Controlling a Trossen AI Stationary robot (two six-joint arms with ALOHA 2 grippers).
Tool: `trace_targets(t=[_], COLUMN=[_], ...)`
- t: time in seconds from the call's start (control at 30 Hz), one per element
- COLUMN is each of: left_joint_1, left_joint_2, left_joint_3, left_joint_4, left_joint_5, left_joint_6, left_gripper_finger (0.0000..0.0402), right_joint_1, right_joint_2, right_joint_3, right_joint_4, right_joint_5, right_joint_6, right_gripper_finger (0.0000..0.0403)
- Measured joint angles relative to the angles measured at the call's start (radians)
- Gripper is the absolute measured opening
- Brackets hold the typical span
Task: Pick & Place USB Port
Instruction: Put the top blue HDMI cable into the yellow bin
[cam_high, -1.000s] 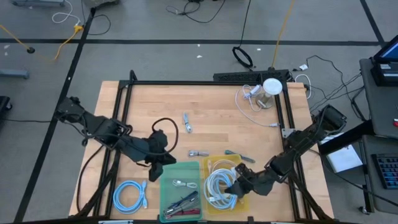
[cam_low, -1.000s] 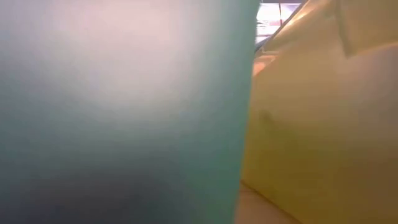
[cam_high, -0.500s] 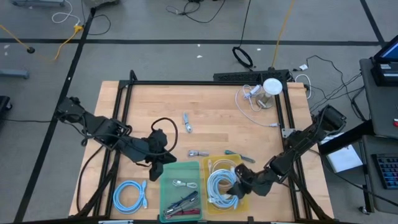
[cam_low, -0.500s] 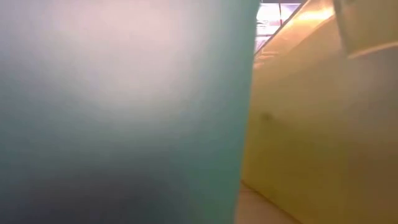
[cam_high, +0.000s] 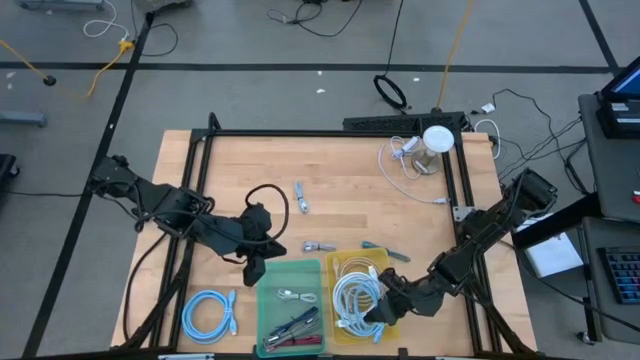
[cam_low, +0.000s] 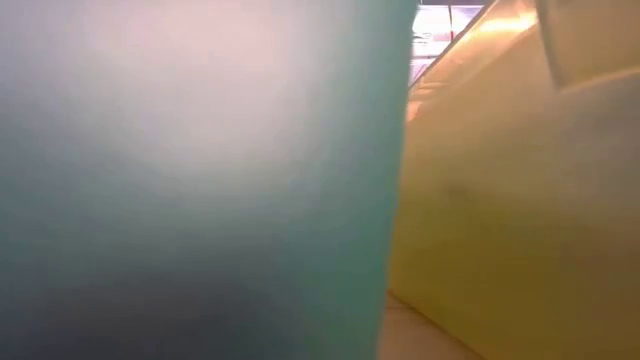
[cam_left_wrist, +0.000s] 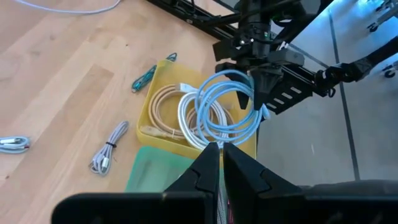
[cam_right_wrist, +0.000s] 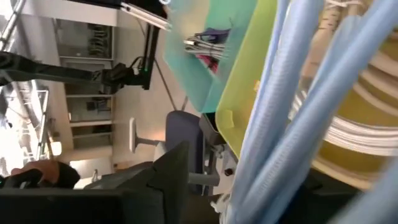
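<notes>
Left gripper (cam_high: 252, 268), lower centre-left, jaws closed on nothing, at the green bin's (cam_high: 290, 312) upper-left corner. Light-blue cable coil (cam_high: 352, 300) hangs over the yellow bin (cam_high: 346, 262), lower centre; right gripper (cam_high: 374, 311) touches its right edge, jaws apart.

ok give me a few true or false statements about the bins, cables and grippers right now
1. A light blue coiled cable hangs over the yellow plastic bin. True.
2. The green plastic bin is left of the yellow one in the high view. True.
3. The left gripper is wide open. False: its fingers are shut.
4. The right gripper is above the white lamp. False: it is at the yellow bin.
5. A second blue coil lies inside the green bin. False: it lies on the wooden table.
</notes>
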Motion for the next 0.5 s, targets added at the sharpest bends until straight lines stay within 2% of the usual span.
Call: trace_targets(t=[0.1, 0.33, 0.5], left_joint_1=[0.004, 0.008, 0.008], left_joint_2=[0.000, 0.000, 0.001], left_joint_3=[0.000, 0.000, 0.000], left_joint_4=[0.000, 0.000, 0.000], left_joint_5=[0.000, 0.001, 0.001], left_joint_6=[0.003, 0.011, 0.024], left_gripper_finger=[0.0021, 0.0021, 0.0021], right_joint_1=[0.002, 0.002, -0.007], right_joint_2=[0.000, -0.001, -0.005], right_joint_3=[0.000, 0.000, 0.000], right_joint_4=[-0.030, -0.138, -0.232], right_joint_5=[-0.009, -0.123, -0.132], right_joint_6=[0.026, 0.092, 0.101], right_gripper_finger=[0.0175, 0.0190, 0.0192])
